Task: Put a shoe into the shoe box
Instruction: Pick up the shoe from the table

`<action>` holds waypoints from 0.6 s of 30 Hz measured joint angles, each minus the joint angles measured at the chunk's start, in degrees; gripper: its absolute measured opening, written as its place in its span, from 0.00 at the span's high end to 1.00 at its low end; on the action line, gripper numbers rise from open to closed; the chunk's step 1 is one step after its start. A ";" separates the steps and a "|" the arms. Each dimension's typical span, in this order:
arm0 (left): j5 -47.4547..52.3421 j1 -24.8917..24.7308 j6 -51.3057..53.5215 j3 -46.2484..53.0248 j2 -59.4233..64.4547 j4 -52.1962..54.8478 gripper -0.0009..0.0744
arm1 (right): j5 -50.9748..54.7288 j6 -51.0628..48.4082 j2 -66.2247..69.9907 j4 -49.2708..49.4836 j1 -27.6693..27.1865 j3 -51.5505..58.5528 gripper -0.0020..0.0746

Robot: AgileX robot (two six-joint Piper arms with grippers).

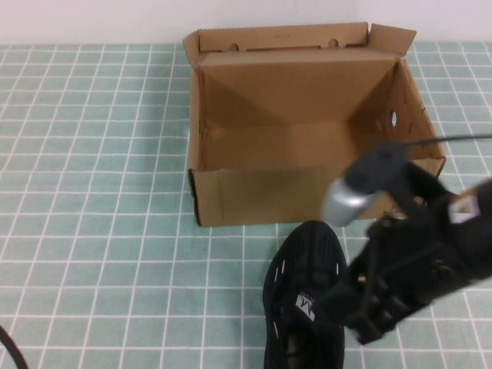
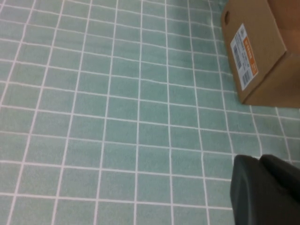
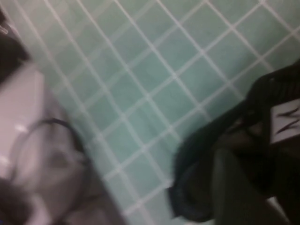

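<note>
So the right gripper [image 1: 361, 311] is over the shoe [image 1: 304, 307], with its dark fingers at the collar, just next to the white tongue label [image 1: 305, 305]. In the right wrist view one finger [image 3: 234, 187] shows in front of the shoe's opening, but honestly I can't tell if the fingers are clamped on it yet or not. The shoe lies on the green tiled table [image 1: 100, 192], toe pointing at the shoe box [image 1: 307, 146] and nearly touching its front wall.

The box is wide open with the lid flap folded back, and nothing's inside that I can see.

The left gripper [image 2: 262, 187] is off out of the high view; its wrist camera shows it hanging over bare tiles with the box's labelled end off to one side. Its fingers are shut on nothing.

Progress-wise: basically the grab stage. The lift, the carry over the front wall and the drop are all left to do.
</note>
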 joint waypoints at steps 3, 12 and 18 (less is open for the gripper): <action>-0.01 -0.74 0.39 0.00 0.10 0.00 0.99 | 0.00 0.90 3.03 -5.92 2.70 -2.75 0.38; -0.01 -3.04 0.74 0.00 0.10 1.65 0.99 | 0.12 2.76 11.29 -12.42 5.31 -4.34 0.24; -0.01 -3.04 0.74 0.00 0.10 1.90 0.99 | 0.01 2.91 14.99 -15.46 5.31 -4.34 0.24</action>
